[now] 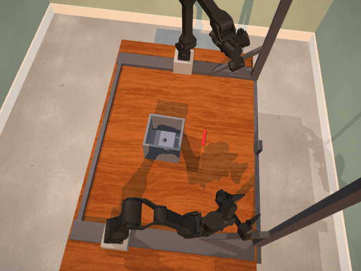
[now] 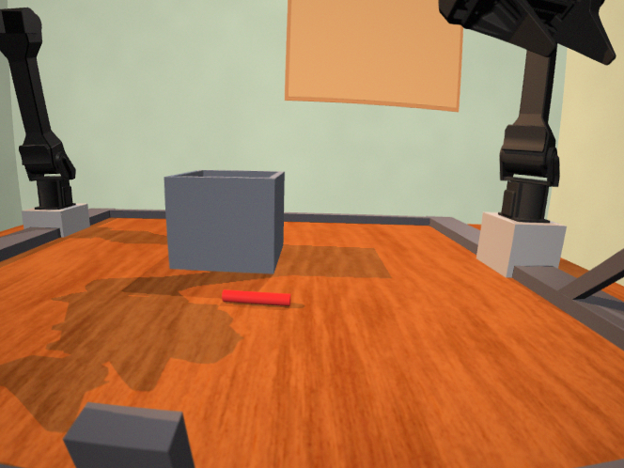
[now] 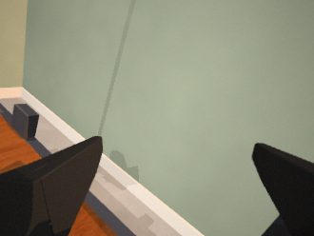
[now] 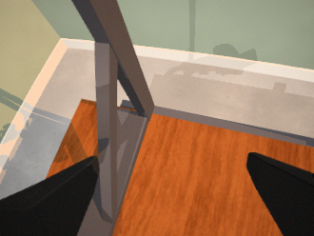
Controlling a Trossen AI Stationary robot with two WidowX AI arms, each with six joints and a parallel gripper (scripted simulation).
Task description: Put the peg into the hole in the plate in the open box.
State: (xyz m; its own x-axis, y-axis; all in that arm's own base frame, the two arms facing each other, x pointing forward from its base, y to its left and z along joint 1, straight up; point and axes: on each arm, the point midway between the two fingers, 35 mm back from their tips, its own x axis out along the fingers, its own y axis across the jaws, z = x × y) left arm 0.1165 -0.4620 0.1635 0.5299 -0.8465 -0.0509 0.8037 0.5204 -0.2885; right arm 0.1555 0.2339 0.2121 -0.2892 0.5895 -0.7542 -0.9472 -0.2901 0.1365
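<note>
The red peg [image 1: 204,136] [image 2: 257,298] lies on its side on the table, apart from the box. The grey open box [image 1: 148,151] [image 2: 221,224] stands upright. Inside it the pale plate [image 1: 171,135] shows a dark, empty round hole [image 1: 164,140]. My left gripper [image 1: 251,204] [image 3: 178,147] is open and empty, raised at the near right in the top view, far from the peg. My right gripper [image 2: 579,56] [image 4: 173,162] is open and empty, raised over the far right corner area in the top view. Neither wrist view shows peg or box.
A dark frame runs round the wooden table [image 1: 174,90] [image 2: 403,352]. Slanted posts [image 1: 271,43] [image 4: 107,133] rise at its right corners in the top view. A small grey block [image 1: 258,146] [image 2: 126,428] [image 3: 26,120] sits on the frame's right edge, beyond the peg from the box.
</note>
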